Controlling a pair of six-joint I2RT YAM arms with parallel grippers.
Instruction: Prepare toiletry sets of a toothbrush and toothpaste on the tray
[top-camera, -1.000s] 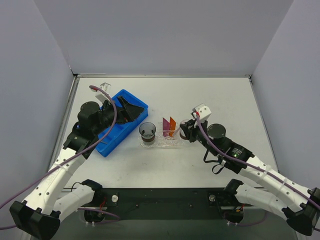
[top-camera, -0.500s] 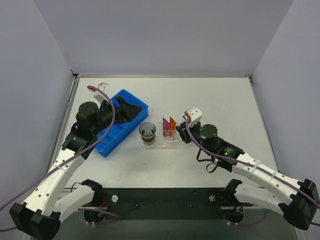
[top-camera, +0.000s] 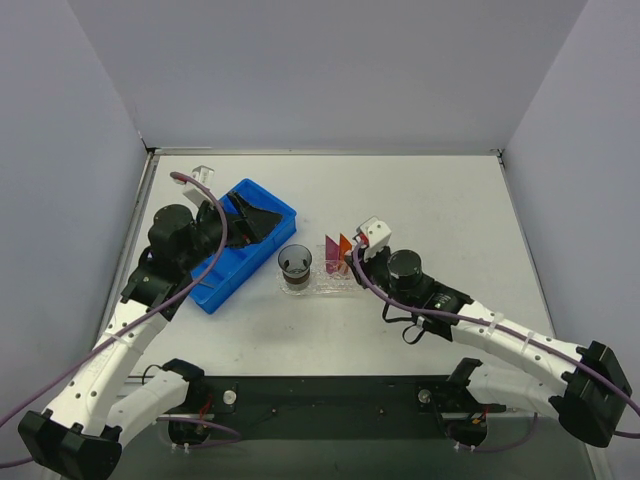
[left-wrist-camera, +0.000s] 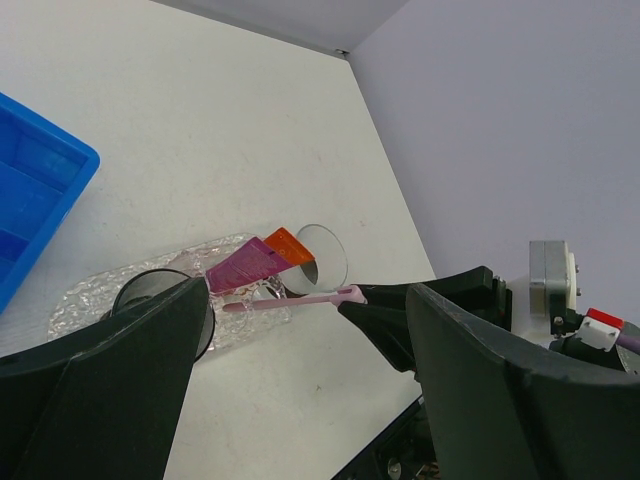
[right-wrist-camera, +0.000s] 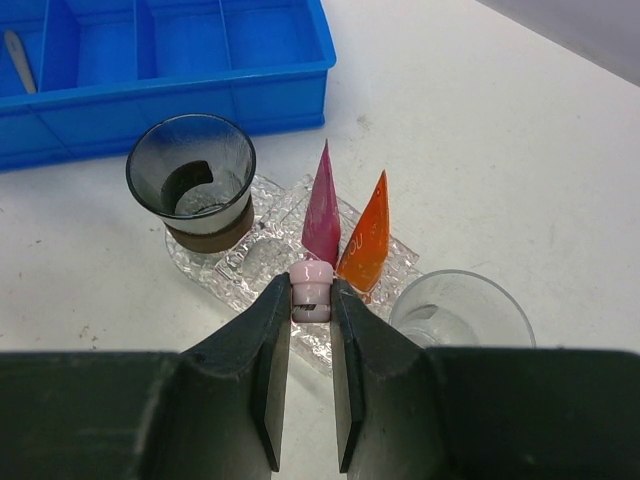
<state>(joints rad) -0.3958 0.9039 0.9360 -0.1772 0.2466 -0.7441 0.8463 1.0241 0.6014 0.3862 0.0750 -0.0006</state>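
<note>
Top view. A deep blue compartmented plastic bin (top-camera: 225, 262) sits at 9 o'clock on the white worktop (top-camera: 440, 200), and the left hand (top-camera: 256, 220) hangs over its far end. The clear, bumpy plastic oval tray (top-camera: 322, 283) lies at centre. A clear cup with a dark bottom (top-camera: 295, 264) stands on the tray's 9 o'clock end. The magenta wedge-shaped tube (top-camera: 330, 250) and the orange wedge-shaped tube (top-camera: 345, 246) stand upright side by side, toward 3 o'clock. The right hand (top-camera: 350, 262) covers the tray's 3 o'clock rim; its grip is unreadable here.

Left wrist view. The left hand is spread wide, nothing between the fingers. Past them the slim pale pink toothbrush (left-wrist-camera: 295, 299) lies level. One end is pinched in the right hand, the other is over the tray by the magenta tube's base. Contact with the tray: cannot tell. An all-clear cup (left-wrist-camera: 322, 255) stands behind the orange tube.

Right wrist view. The right hand is narrow, clamped on the toothbrush, which shows end-on above the tray's 6 o'clock rim. The tubes are at 12 o'clock, the dark-bottomed cup at 10, the all-clear cup at 4. The bin runs across the top, a small pale stick (right-wrist-camera: 12, 45) in its left compartment.
</note>
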